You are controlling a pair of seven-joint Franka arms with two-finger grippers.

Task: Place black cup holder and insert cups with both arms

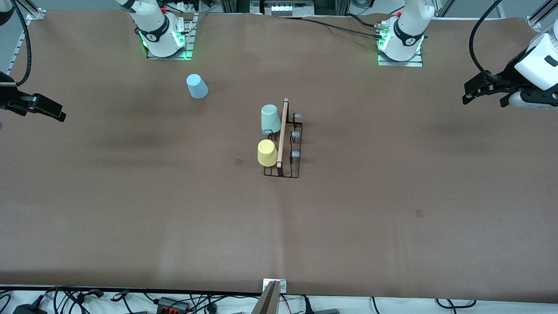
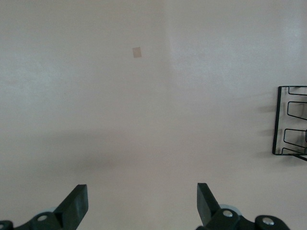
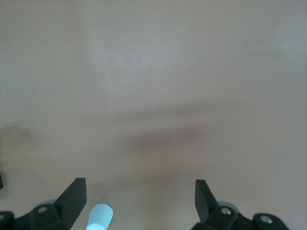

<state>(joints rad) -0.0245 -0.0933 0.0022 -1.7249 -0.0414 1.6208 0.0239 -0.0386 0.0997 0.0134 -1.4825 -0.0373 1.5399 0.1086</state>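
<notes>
Both hands hang open and hold nothing: the left hand (image 1: 473, 93) over the tabletop's (image 1: 392, 209) edge at the left arm's end, the right hand (image 1: 52, 111) over the edge at the right arm's end. Mid-tabletop stands the black cup holder (image 1: 285, 144), with the mint cup (image 1: 270, 118) and yellow cup (image 1: 267, 152) upside down on its prongs. Well apart toward the right arm's base, the blue cup (image 1: 197, 86) sits upturned with bare brown surface around it.

We see the table (image 1: 130, 196) from high across it, facing both bases. Each wrist camera looks down past its fingers; the left shares the black cup holder (image 2: 290, 122), the right the light blue cup (image 3: 99, 216).
</notes>
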